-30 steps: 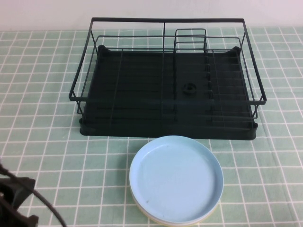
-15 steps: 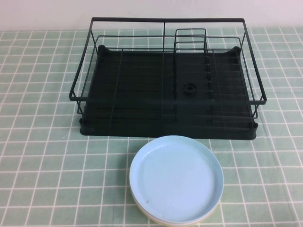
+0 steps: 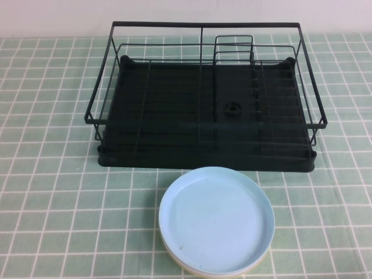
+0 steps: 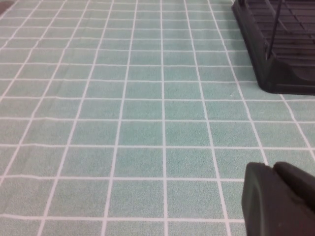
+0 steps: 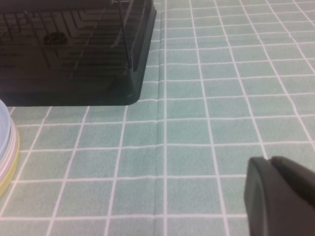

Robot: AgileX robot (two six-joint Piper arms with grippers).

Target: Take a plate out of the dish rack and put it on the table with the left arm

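The sky-blue plate (image 3: 216,218) lies flat on the table (image 3: 52,192) in front of the dish rack (image 3: 203,99), on top of other plates whose pale rims show beneath it. The rack holds no plates. Neither arm shows in the high view. My left gripper (image 4: 271,167) is shut and empty, low over the bare cloth to the left of the rack's corner (image 4: 280,44). My right gripper (image 5: 269,161) is shut and empty over the cloth to the right of the rack (image 5: 74,49); the plate stack's edge (image 5: 6,147) shows in the right wrist view.
The rack's wire frame and small upright holders (image 3: 233,49) stand at the back of the table. A fold runs through the cloth (image 5: 160,98) beside the rack's right corner.
My left arm was at the lower left corner of the high view one second ago. It has since drawn back out of that view. Plate and rack have not moved.
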